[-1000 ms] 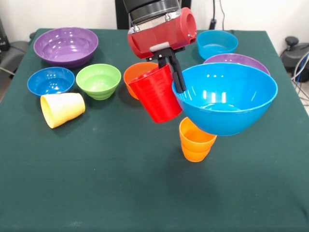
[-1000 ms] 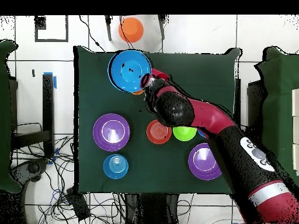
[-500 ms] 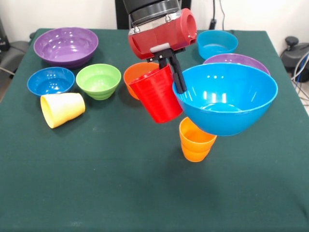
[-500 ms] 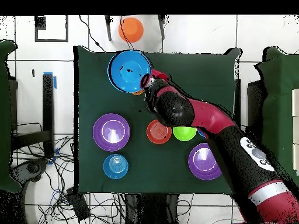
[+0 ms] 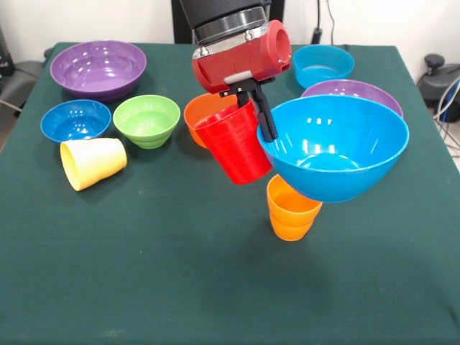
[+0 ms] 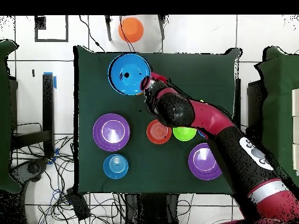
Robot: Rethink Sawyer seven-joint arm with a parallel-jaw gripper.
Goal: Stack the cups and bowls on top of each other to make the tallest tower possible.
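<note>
The gripper point(image 5: 260, 108) is pinching the rim of the large blue bowl point(image 5: 334, 147) and carrying it in the air, tilted a little, with the bowl hanging out to one side of it. A red cup point(image 5: 235, 140) hangs tilted just on the other side, touching the gripper's fingers — whether it is clamped too or only wedged there I cannot tell. Below the bowl's gripper-side edge stands the orange cup point(image 5: 290, 210), upright on the counter point(image 5: 144, 273), mouth up.

This looks like the placing step: the bowl is to go on the orange cup. The next move calls for levelling the bowl and centring its base over the cup's mouth (a wide bowl on a narrow rim tips easily) — then lowering gently before letting go.
</note>
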